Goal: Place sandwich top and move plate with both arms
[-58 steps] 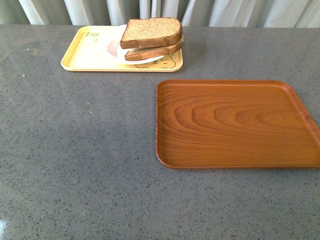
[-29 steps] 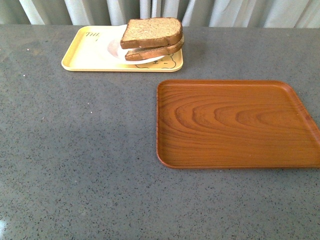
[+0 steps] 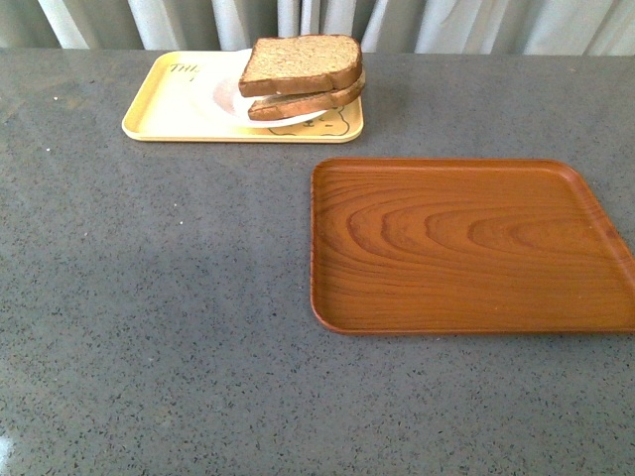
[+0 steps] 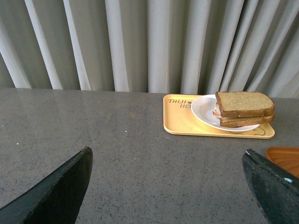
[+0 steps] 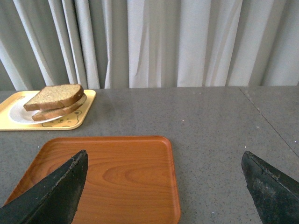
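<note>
The sandwich top (image 3: 301, 61), a speckled brown slice, lies on a lower slice on the white plate (image 3: 231, 97), which rests on the yellow tray at the back of the table. Neither arm shows in the front view. In the left wrist view my left gripper (image 4: 167, 154) is open over bare table, well short of the sandwich top (image 4: 244, 103) and the plate (image 4: 202, 109). In the right wrist view my right gripper (image 5: 163, 156) is open, one finger (image 5: 56, 193) over the wooden tray. The sandwich top (image 5: 53, 95) and the plate (image 5: 17, 114) lie far off.
The pale yellow tray (image 3: 169, 111) sits at the back left by the grey curtain. A brown wooden tray (image 3: 466, 243) lies at the right centre with nothing on it. The grey speckled tabletop (image 3: 149, 297) stretches across the front and left.
</note>
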